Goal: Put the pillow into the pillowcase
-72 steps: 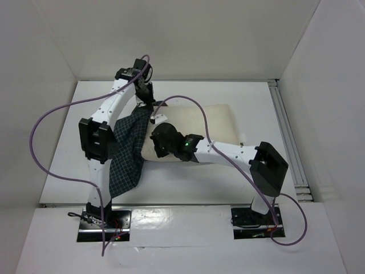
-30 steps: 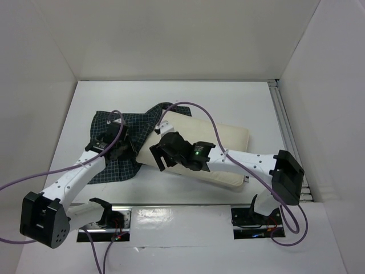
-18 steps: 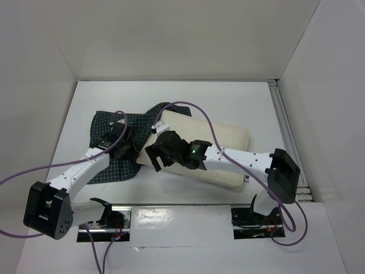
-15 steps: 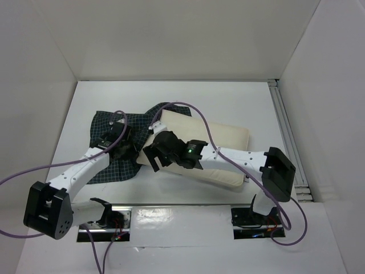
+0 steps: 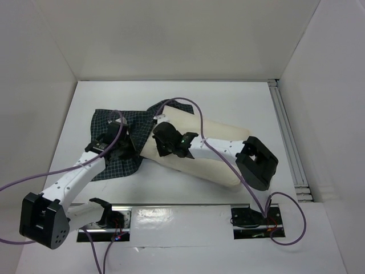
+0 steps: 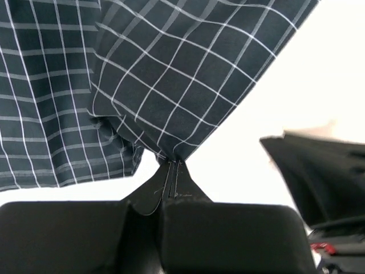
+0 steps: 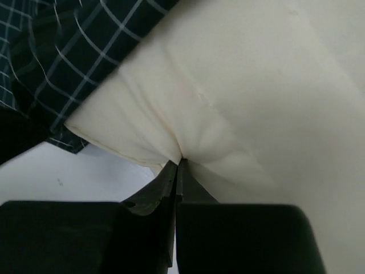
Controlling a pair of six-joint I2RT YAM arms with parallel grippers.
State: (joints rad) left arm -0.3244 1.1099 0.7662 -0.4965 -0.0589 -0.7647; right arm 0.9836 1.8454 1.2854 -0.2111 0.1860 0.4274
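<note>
The left hand point(image 6: 173, 166) is shut tight on the edge of the pillowcase point(image 6: 159, 97). The right hand point(image 7: 178, 166) is shut tight on the edge of the pillow point(image 7: 256, 114). Both things lie touching on the table point(image 5: 228, 97), with bare room behind them.

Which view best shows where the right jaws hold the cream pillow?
Right wrist: the right gripper is shut on a pinched fold of the cream rectangular pillow. Top external shows most of the pillow, but the arm hides the pinch. Left wrist shows mainly the dark grid-checked fabric pillowcase.
</note>
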